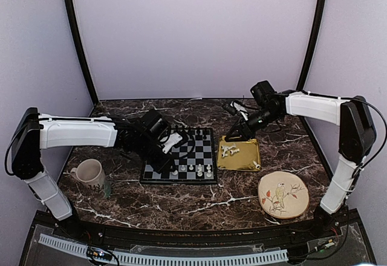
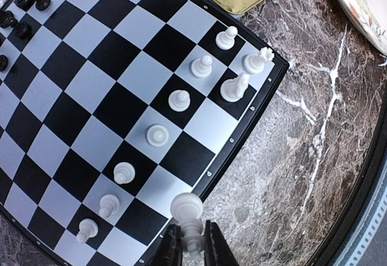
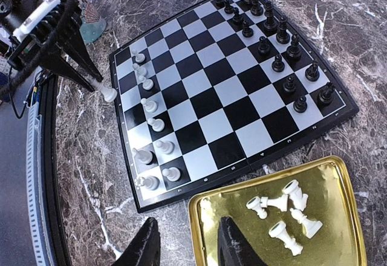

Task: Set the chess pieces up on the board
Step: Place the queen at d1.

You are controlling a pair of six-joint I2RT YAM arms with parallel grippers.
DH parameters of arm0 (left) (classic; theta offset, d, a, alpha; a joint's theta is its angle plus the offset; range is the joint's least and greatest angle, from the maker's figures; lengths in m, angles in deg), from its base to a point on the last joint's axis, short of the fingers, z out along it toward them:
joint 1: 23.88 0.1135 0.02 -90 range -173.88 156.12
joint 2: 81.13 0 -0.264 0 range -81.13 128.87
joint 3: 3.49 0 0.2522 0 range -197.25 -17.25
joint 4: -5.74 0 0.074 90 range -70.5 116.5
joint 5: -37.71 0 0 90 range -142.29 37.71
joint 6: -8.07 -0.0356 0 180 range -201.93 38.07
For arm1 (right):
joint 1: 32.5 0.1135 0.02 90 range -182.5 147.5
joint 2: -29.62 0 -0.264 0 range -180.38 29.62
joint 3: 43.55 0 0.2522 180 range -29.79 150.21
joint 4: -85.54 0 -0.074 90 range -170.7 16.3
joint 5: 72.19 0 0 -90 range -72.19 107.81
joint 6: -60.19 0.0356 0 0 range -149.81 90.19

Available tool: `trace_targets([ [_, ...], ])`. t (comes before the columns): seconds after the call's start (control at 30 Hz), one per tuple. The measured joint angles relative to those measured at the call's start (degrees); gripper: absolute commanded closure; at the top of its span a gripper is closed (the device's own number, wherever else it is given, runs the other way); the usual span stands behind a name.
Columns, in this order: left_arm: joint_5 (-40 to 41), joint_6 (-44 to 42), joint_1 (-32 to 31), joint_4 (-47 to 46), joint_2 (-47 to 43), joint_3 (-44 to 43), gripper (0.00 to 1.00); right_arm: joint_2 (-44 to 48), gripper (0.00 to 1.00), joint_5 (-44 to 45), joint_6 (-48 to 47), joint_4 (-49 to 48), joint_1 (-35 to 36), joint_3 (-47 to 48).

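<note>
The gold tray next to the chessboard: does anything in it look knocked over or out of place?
Yes. Several white chess pieces lie tipped on their sides in a loose heap in the gold tray, unlike the white ones standing upright on the chessboard.

**Top view:** fixed camera above and behind the arm bases (image 1: 65, 215), tilted down over the whole table (image 1: 181, 202).
**Left wrist view:** close and steep, over the board (image 2: 91, 78) at its near edge.
**Right wrist view:** farther back and oblique, looking from above the gold tray (image 3: 344, 205) across the board toward the left arm (image 3: 48, 30).
All three views share the board and the tray.
</note>
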Motion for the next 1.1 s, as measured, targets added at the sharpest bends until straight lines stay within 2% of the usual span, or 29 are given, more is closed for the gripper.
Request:
trace_targets([
  [0.63,7.48,-0.2,-0.98,0.5,5.49,-1.09,0.92,-0.85,0.67,0.04,-0.22,0.81,0.0,0.02],
  [1.1,5.9,0.59,-0.98,0.57,5.77,-1.42,0.91,-1.62,0.67,0.02,-0.85,1.22,0.0,0.02],
])
